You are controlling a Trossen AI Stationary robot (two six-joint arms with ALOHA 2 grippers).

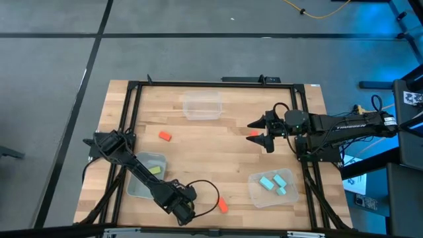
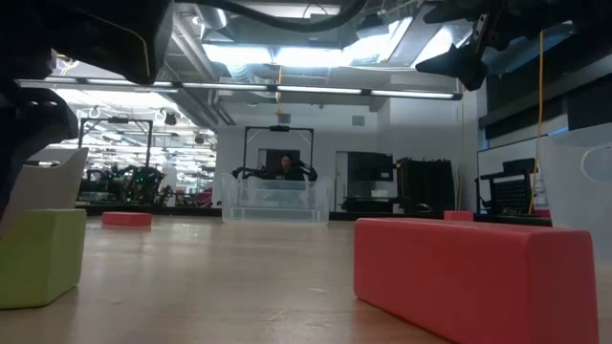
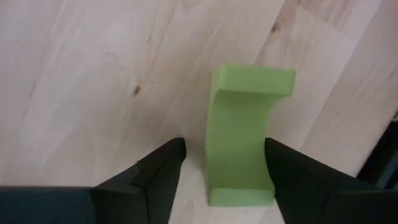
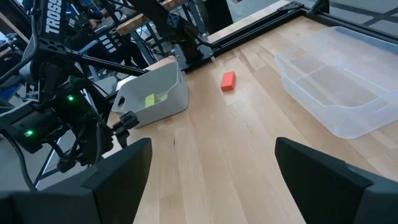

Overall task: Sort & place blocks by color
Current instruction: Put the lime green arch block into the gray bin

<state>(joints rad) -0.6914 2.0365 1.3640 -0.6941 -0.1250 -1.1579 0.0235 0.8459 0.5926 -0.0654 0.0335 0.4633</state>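
— Starting with the biggest thing: what do the arms work over?

— One wooden table (image 1: 218, 155) with a dark frame along its edges. The left arm reaches along the table's left side to the near edge, and the right arm comes in from the right at mid-table.

— How do the grippers stand?

— The left gripper (image 3: 224, 168) is low at the near edge with its jaws spread, one finger on each side of a yellow-green block (image 3: 244, 134) that lies on the wood. I cannot tell whether either finger touches it. The right gripper (image 1: 260, 132) has its jaws spread wide and pinches nothing. The low view shows it raised well above the tabletop.

— And the bins?

— Two clear ones and a grey one. The far bin (image 1: 202, 106) holds nothing. The left bin (image 1: 147, 173) holds yellow-green pieces (image 1: 154, 170), though I cannot count them. The right bin (image 1: 263, 196) holds three cyan blocks (image 1: 274, 183).

— Which blocks lie loose on the wood?

— Three orange-red ones, well apart. One orange-red block (image 1: 164, 135) lies between the far bin and the left bin. A second red block (image 1: 253, 133) shows between the right gripper's fingers from above. The third red block (image 1: 223, 205) lies at the near edge, just beside the left gripper.
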